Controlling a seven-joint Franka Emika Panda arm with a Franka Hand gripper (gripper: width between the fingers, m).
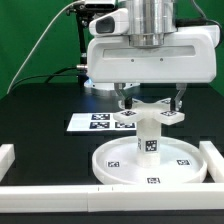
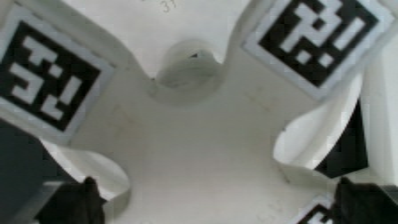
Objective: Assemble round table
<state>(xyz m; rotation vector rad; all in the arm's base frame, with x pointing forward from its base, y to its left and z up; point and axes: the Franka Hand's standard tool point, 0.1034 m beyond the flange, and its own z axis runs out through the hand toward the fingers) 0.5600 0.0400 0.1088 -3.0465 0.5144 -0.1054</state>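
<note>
Stands upright at the middle of the large rimmed round disc (image 1: 150,166), the short cylinder leg (image 1: 148,134), with the small cross-shaped foot piece (image 1: 148,116) seated on its top, tagged arms spread; hangs straight above them, the gripper (image 1: 150,104), one finger (image 1: 122,99) either side of the foot piece, jaws spread wide, gripping nothing; fills the wrist view, the white foot piece (image 2: 192,120), dark fingertips (image 2: 71,205) apart at its flanks; lies behind the disc, the marker board (image 1: 92,123); borders the table edge, a long white border wall (image 1: 60,194).
</note>
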